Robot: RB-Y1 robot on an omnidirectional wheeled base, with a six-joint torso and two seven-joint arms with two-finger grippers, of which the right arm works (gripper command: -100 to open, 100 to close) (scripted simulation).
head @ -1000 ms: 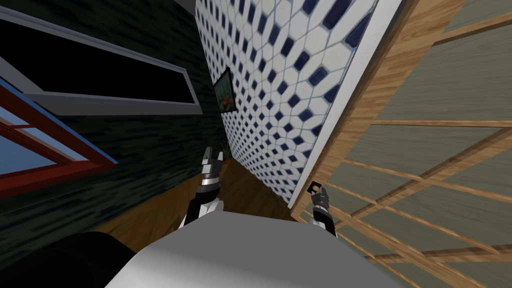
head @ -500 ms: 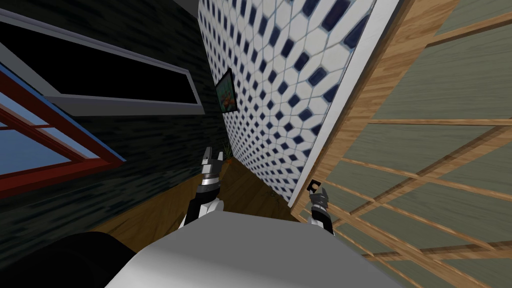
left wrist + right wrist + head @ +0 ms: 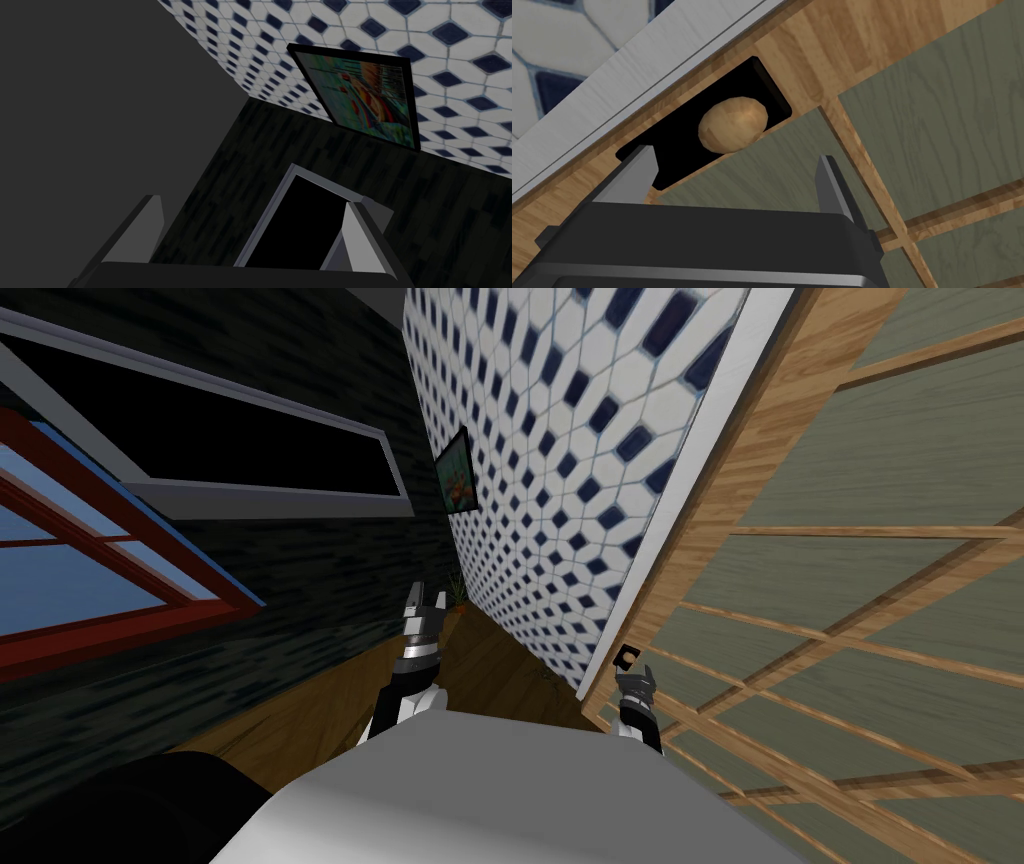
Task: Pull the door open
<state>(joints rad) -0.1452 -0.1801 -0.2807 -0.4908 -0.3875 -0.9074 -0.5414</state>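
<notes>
Facing the door (image 3: 850,588) on our right, we hold the right gripper (image 3: 734,155) just short of the knob (image 3: 732,124), its two fingers spread wide and gripping nothing. The knob, round and wood-coloured, sits on a black plate (image 3: 677,145) set in the door's wooden edge, close by the pale jamb (image 3: 637,92) and the tiled wall (image 3: 560,438) beyond. In the right wrist view it lies ahead of the fingertips, in line with the gap but not yet inside it, and no finger touches it. The door looks shut against the jamb. The left gripper (image 3: 424,606) hangs out in front of us, well apart from the door, fingers likewise parted and empty. We judge the step in hand to be the approach to the knob, with the pull not yet begun. The next move calls for a short advance straight ahead until the knob sits between the fingers, then a firm close on its sides. A round knob could slip from thin blades, so a centred grip matters before we draw the door toward us.
</notes>
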